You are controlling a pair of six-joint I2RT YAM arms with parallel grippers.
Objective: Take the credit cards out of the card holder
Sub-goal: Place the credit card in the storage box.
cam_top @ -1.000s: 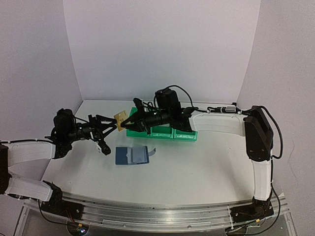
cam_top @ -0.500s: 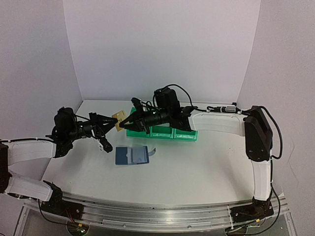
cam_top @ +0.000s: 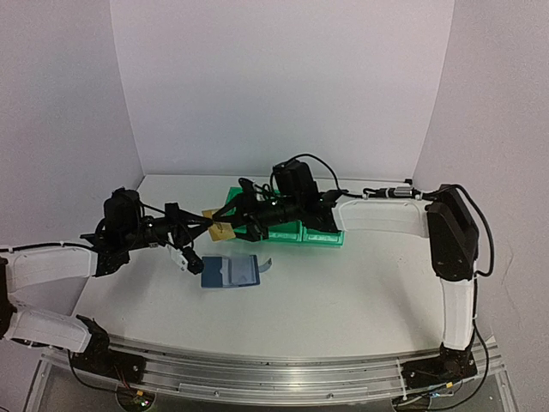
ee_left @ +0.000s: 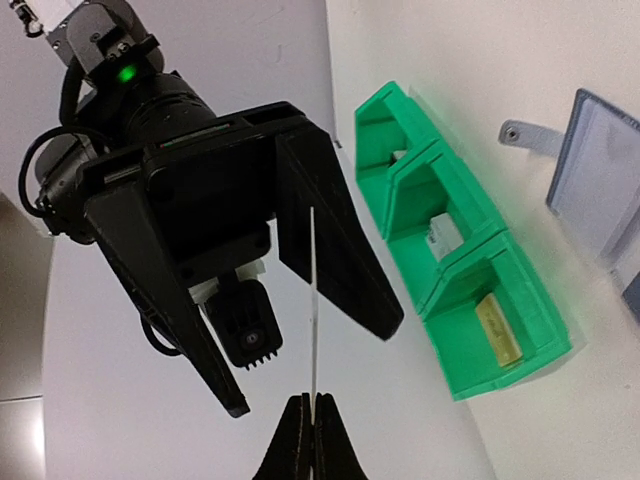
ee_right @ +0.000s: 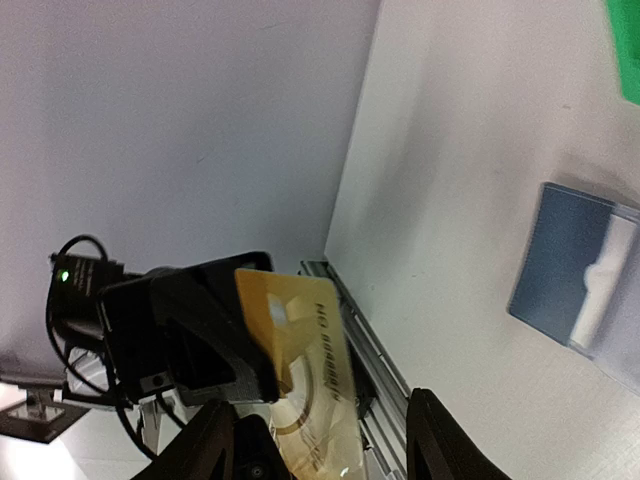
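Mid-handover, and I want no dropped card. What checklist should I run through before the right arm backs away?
1. The left gripper is shut on the gold-yellow plastic credit card: ok.
2. The right gripper has its jaws apart: ok.
3. The right fingers are fully off the card's faces: cannot tell.
4. The blue bifold card holder lies open on the white table, free of both arms: ok.
5. Further cards remain in the holder: cannot tell.
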